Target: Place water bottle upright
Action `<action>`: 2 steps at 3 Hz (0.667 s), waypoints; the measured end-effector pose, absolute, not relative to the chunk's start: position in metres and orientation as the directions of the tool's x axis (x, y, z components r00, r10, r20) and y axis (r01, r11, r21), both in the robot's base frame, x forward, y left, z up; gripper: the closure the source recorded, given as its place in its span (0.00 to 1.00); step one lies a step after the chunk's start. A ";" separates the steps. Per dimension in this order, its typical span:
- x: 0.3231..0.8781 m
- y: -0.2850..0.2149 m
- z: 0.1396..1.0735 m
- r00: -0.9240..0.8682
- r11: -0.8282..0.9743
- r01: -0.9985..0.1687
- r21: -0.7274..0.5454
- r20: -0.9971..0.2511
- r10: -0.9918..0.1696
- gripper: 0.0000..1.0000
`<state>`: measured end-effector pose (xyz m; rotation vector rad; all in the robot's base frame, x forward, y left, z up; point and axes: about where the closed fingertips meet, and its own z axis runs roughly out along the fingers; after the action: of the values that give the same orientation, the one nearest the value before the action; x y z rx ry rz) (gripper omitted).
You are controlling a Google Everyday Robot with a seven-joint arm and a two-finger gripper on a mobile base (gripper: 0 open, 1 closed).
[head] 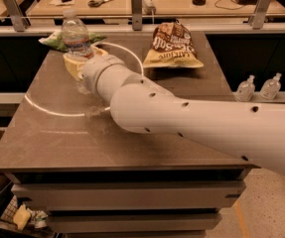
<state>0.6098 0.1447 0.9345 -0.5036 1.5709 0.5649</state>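
Note:
The water bottle stands upright near the table's far left, clear with a white cap. Its lower half is hidden behind my gripper. The pale yellow fingers wrap around the bottle's lower body, so the gripper is shut on it. The bottle's base shows just below the fingers, at or very near the brown table top. My thick white arm reaches in from the lower right across the table.
A chip bag lies at the table's far right. A green bag lies behind the bottle. Two small nozzle-top bottles stand beyond the table's right edge. A railing and desk run behind.

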 end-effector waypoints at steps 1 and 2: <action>0.611 0.149 0.933 -0.065 0.805 -0.593 0.032 -0.998 -0.009 1.00; 0.620 0.152 0.927 -0.087 0.824 -0.567 0.020 -0.996 -0.035 1.00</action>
<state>0.6201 0.1521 0.9270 -0.4850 1.6127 0.4723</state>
